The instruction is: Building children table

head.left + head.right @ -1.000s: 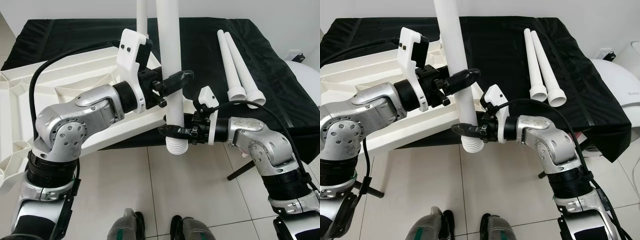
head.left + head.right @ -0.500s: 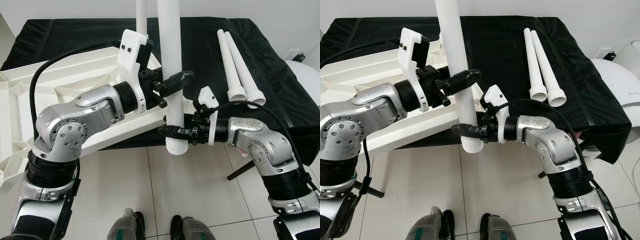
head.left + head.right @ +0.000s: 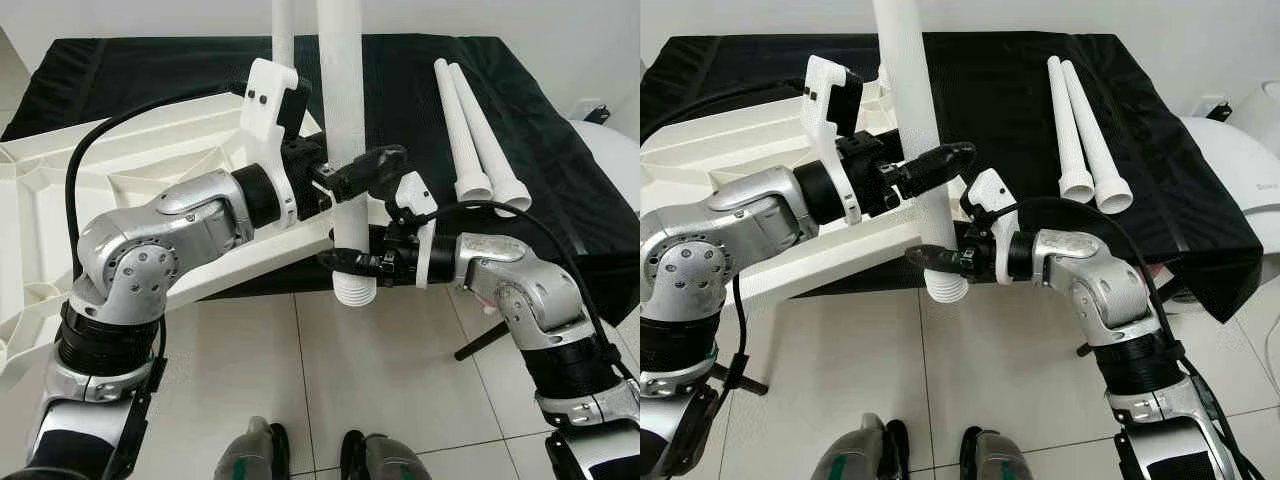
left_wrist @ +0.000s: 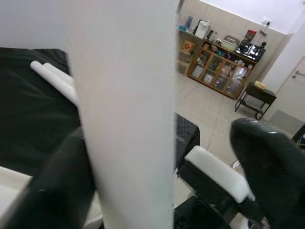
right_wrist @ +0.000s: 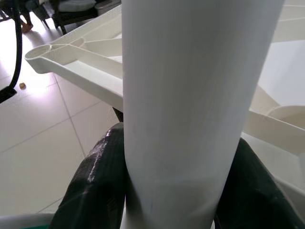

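Left eye view: right pincer (image 3: pixel 345 262) grips the white table leg (image 3: pixel 343 120); left pincer (image 3: pixel 372 168) spreads wide just above.

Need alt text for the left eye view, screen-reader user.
Both grippers are at an upright white table leg: the right gripper is clamped just above its ribbed lower end, the left gripper is open around it higher up. Behind lie the overturned white tabletop and two spare legs on a black cloth.

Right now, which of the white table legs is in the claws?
The upright leg, threaded end down over the floor: the right claw is shut on it low down, and the left claw is open around it. The two spare legs lie flat on the black cloth.
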Available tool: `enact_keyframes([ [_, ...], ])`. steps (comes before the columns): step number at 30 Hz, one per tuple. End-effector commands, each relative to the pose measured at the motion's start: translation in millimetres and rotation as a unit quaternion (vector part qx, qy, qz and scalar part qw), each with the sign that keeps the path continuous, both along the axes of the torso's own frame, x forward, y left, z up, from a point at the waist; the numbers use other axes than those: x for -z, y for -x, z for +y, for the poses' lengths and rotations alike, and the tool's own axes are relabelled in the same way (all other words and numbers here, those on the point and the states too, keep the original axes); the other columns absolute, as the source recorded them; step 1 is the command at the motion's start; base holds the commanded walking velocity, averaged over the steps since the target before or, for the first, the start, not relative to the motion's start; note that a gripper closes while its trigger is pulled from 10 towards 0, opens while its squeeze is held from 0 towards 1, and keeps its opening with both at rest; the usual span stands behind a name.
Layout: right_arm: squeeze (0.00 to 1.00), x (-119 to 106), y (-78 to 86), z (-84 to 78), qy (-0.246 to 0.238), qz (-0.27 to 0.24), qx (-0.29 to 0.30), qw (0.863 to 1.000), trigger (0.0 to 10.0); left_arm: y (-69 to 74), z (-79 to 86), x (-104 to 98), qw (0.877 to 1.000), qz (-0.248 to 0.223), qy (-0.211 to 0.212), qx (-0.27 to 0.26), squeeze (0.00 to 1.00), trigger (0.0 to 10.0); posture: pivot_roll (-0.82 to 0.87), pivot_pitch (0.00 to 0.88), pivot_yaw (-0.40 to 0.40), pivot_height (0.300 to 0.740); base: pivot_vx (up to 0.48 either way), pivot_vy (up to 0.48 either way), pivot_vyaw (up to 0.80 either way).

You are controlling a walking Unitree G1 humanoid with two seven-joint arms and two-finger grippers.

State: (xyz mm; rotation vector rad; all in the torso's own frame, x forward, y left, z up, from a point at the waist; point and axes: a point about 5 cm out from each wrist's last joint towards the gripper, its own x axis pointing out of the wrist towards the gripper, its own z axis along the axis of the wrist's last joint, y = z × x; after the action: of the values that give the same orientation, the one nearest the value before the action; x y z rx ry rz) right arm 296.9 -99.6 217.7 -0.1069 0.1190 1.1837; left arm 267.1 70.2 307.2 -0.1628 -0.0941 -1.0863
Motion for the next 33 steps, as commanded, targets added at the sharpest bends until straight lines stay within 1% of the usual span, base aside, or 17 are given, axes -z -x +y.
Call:
enact_keyframes([
  [1,0.0,1.2,-0.3,1.5,0.001,-0.001,0.0,1.0,10.0,15.2,-6.9,-7.6,0.995,-0.031,0.001,0.098,1.0,10.0,-0.04,0.138,-0.024,0.74,0.0,0.0,0.0],
  [4,0.0,0.5,-0.6,2.3,-0.005,-0.003,0.001,1.0,10.0,13.2,-7.9,-4.0,0.996,-0.022,-0.011,0.091,1.0,10.0,-0.04,0.133,-0.02,0.74,0.0,0.0,0.0],
  [5,0.0,-0.4,-0.7,2.8,-0.009,-0.007,0.001,1.0,10.0,10.8,-7.8,-1.2,0.996,-0.014,-0.014,0.085,0.0,10.0,-0.04,0.134,-0.017,0.74,0.0,0.0,0.0],
  [6,0.0,-0.4,-0.7,2.8,-0.009,-0.007,0.001,1.0,10.0,10.8,-7.8,-1.2,0.996,-0.014,-0.014,0.085,0.0,10.0,-0.04,0.134,-0.017,0.74,0.0,0.0,0.0],
  [7,0.0,-3.2,-0.1,3.3,-0.021,-0.012,-0.002,1.0,10.0,8.1,-7.4,5.8,0.996,0.004,-0.021,0.081,0.0,10.0,-0.04,0.134,-0.017,0.74,0.0,0.0,0.0],
  [9,0.0,-3.2,-0.1,3.3,-0.021,-0.012,-0.002,1.0,10.0,8.1,-7.4,5.8,0.996,0.004,-0.021,0.081,0.0,10.0,-0.04,0.134,-0.017,0.74,0.0,0.0,0.0],
  [12,0.0,-8.8,-1.4,3.1,-0.038,-0.022,0.001,0.999,10.0,3.4,-6.8,18.9,0.997,0.022,-0.041,0.06,0.0,10.0,-0.04,0.138,-0.012,0.74,0.0,0.0,0.0],
  [14,0.0,-8.8,-1.4,3.1,-0.038,-0.022,0.001,0.999,10.0,3.4,-6.8,18.9,0.997,0.022,-0.041,0.06,0.0,10.0,-0.04,0.138,-0.012,0.74,0.0,0.0,0.0],
  [15,0.0,-11.4,-2.9,2.8,-0.046,-0.026,0.006,0.999,10.0,2.1,-5.5,23.8,0.997,0.03,-0.046,0.056,0.0,10.0,-0.04,0.141,-0.01,0.74,0.0,0.0,0.0],
  [20,0.0,-16.3,-5.6,2.0,-0.06,-0.035,0.013,0.997,10.0,-1.0,-2.2,30.3,0.997,0.042,-0.053,0.044,0.0,10.0,-0.04,0.141,-0.008,0.74,0.0,0.0,0.0],
  [21,0.0,-16.3,-5.6,2.0,-0.06,-0.035,0.013,0.997,10.0,-1.0,-2.2,30.3,0.997,0.042,-0.053,0.044,0.0,10.0,-0.04,0.141,-0.008,0.74,0.0,0.0,0.0],
  [22,0.0,-19.3,-7.0,0.7,-0.068,-0.039,0.017,0.997,10.0,-4.0,2.8,30.7,0.997,0.044,-0.052,0.032,0.0,10.0,-0.04,0.142,-0.006,0.74,0.0,0.0,0.0],
  [26,0.0,-20.4,-8.0,-1.9,-0.072,-0.042,0.022,0.996,10.0,-5.9,8.1,29.4,0.997,0.042,-0.053,0.022,0.0,10.0,-0.04,0.142,-0.006,0.74,0.0,0.0,0.0],
  [29,0.0,-21.9,-9.4,-6.0,-0.073,-0.047,0.028,0.996,10.0,-10.3,18.1,26.8,0.998,0.039,-0.054,0.007,0.0,10.0,-0.04,0.146,-0.006,0.74,0.0,0.0,0.0],
  [30,0.0,-21.9,-9.4,-6.0,-0.073,-0.047,0.028,0.996,10.0,-10.3,18.1,26.8,0.998,0.039,-0.054,0.007,0.0,10.0,-0.04,0.146,-0.006,0.74,0.0,0.0,0.0],
  [31,0.0,-22.3,-10.3,-8.0,-0.073,-0.05,0.033,0.996,10.0,-12.9,23.8,25.1,0.998,0.037,-0.055,-0.003,0.0,10.0,-0.04,0.146,-0.006,0.74,0.0,0.0,0.0],
  [33,0.0,-22.3,-10.3,-8.0,-0.073,-0.05,0.033,0.996,10.0,-12.9,23.8,25.1,0.998,0.037,-0.055,-0.003,0.0,10.0,-0.04,0.146,-0.006,0.74,0.0,0.0,0.0],
])
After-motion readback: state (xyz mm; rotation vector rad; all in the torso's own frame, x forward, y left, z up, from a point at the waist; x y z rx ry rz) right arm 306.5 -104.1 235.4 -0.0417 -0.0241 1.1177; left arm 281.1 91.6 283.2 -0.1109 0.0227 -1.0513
